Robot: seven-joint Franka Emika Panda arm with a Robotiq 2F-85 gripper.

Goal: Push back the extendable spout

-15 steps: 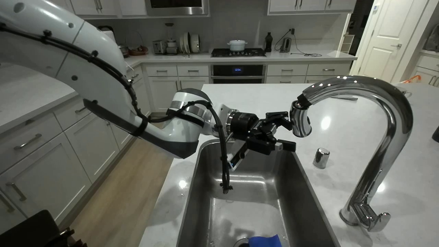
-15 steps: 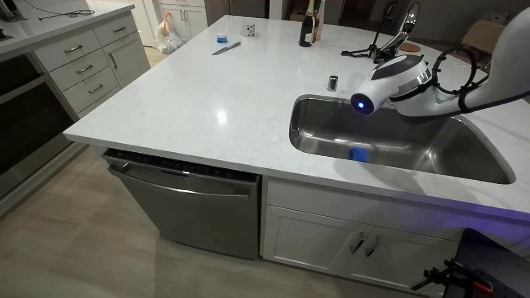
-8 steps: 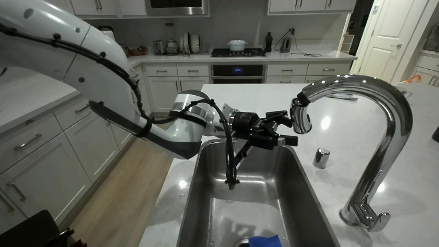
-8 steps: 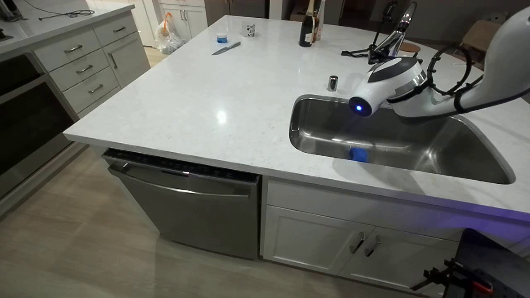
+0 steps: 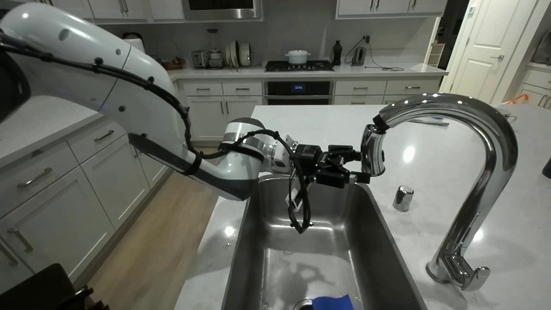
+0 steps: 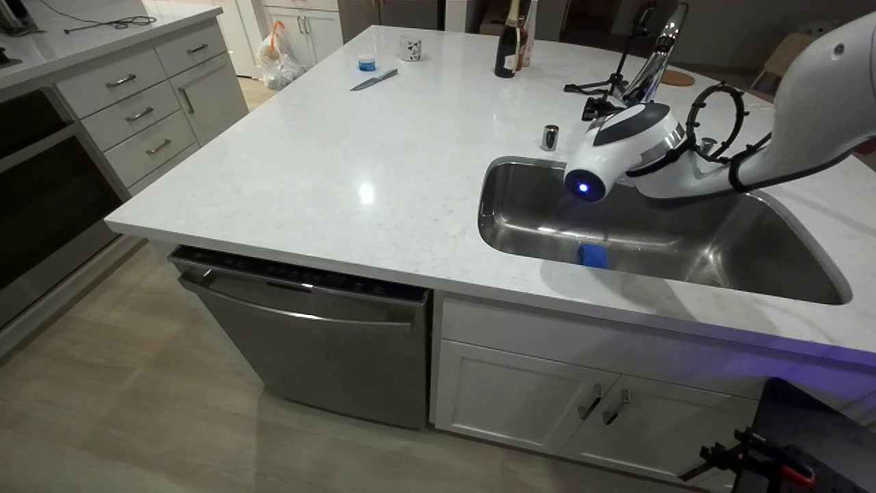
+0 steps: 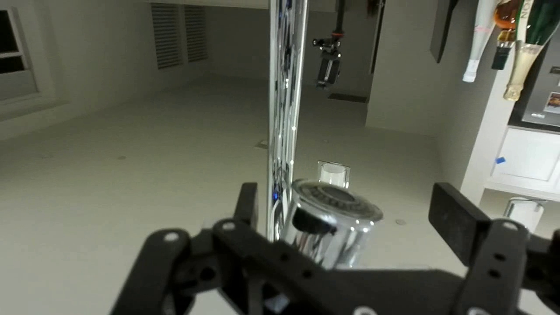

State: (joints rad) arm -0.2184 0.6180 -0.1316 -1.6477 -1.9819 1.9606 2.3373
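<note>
Apparently, only the approach is done: the spout [image 5: 373, 150] is flanked, unpinched, by the spread gripper [image 7: 351, 210], and must yet be pushed back into the tap [image 5: 503, 150].

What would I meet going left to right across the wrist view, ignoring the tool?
Dark window, louvered panels, chrome faucet neck, extendable spout just right of the neck, then bottles at upper right.

The spout [image 5: 373, 151] and faucet [image 5: 488, 189] look like smooth, mirror-glossy chrome; the sink [image 5: 340, 262] is duller metal, the countertop [image 6: 308, 157] polished and stone-like, the gripper [image 7: 351, 211] mostly matt, the floor [image 6: 171, 356] wood-like.
</note>
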